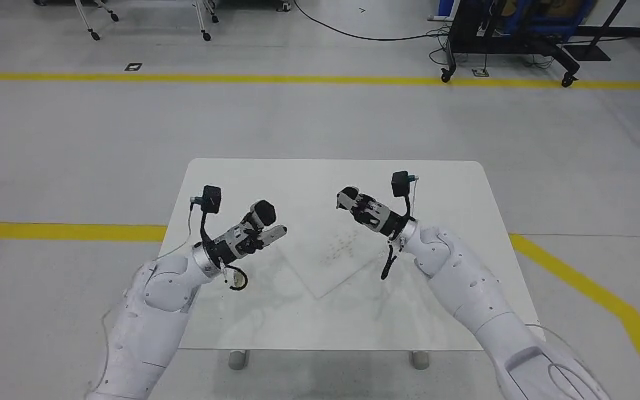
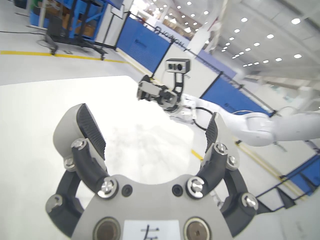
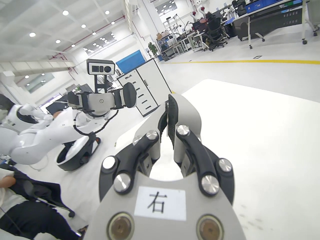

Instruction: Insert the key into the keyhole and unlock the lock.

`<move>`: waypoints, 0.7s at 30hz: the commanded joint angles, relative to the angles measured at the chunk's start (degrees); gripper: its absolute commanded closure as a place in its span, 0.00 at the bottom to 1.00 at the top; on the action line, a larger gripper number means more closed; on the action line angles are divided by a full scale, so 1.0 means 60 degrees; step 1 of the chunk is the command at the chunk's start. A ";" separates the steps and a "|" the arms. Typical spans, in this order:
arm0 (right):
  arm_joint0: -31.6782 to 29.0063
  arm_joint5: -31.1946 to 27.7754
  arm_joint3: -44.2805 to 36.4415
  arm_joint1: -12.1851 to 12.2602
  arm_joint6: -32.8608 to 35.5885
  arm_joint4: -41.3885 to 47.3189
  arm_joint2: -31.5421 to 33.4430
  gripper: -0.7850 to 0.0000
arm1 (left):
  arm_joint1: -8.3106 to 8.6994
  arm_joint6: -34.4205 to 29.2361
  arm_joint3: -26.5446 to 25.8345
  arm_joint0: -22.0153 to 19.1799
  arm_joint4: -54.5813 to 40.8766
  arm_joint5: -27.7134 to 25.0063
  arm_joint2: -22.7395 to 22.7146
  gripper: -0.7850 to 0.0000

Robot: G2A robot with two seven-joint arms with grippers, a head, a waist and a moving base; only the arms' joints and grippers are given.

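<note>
Both arms hang above a white table (image 1: 440, 300). My left gripper (image 1: 269, 224) is over the table's left half, open, its ribbed black pads (image 2: 91, 128) wide apart with nothing between them. Looking past my left gripper (image 2: 149, 111), I see bare tabletop and the other arm. My right gripper (image 1: 347, 197) is over the middle, turned toward the left one. It is shut, its two pads (image 3: 172, 111) pressed together with nothing held. The right gripper (image 2: 143, 90) and the left gripper (image 3: 126, 97) face each other with a gap between them.
Faint scuff marks (image 1: 340, 248) mark the tabletop's centre. The table's far edge (image 1: 335, 160) meets open floor with yellow lines (image 1: 250, 77). A wheeled rack (image 1: 510, 40) stands far back right. A white drawer cabinet (image 3: 147, 86) stands off the table's left side.
</note>
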 commanded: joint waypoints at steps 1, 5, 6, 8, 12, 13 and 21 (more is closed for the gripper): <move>0.0065 0.0039 0.0039 -0.0040 0.0506 0.0652 -0.0098 1.00 | 0.0049 -0.1243 0.0271 -0.0262 -0.1882 0.0129 0.0249 0.00; 0.0201 -0.0070 0.0150 -0.0154 0.1393 0.1789 -0.0391 1.00 | 0.0080 -0.2379 0.0863 -0.0794 -0.2899 0.0323 0.0570 0.31; 0.0240 -0.0086 0.0196 -0.0179 0.1576 0.2027 -0.0447 1.00 | 0.0069 -0.2468 0.0943 -0.0892 -0.2877 0.0345 0.0678 0.41; 0.0299 -0.0144 0.0281 -0.0227 0.1891 0.2501 -0.0549 1.00 | 0.0041 -0.2519 0.1026 -0.1038 -0.2690 0.0383 0.0897 0.57; 0.0421 -0.0329 0.0452 -0.0303 0.2542 0.3355 -0.0727 1.00 | -0.0016 -0.2252 0.1140 -0.1219 -0.2068 0.0778 0.1240 0.65; 0.0460 -0.0358 0.0497 -0.0318 0.2704 0.3538 -0.0765 1.00 | -0.0030 -0.2159 0.1163 -0.1256 -0.1915 0.0906 0.1313 0.65; 0.0670 -0.0477 0.0779 -0.0452 0.3429 0.4258 -0.1034 1.00 | -0.0138 -0.1482 0.1166 -0.1391 -0.1325 0.1453 0.1796 0.69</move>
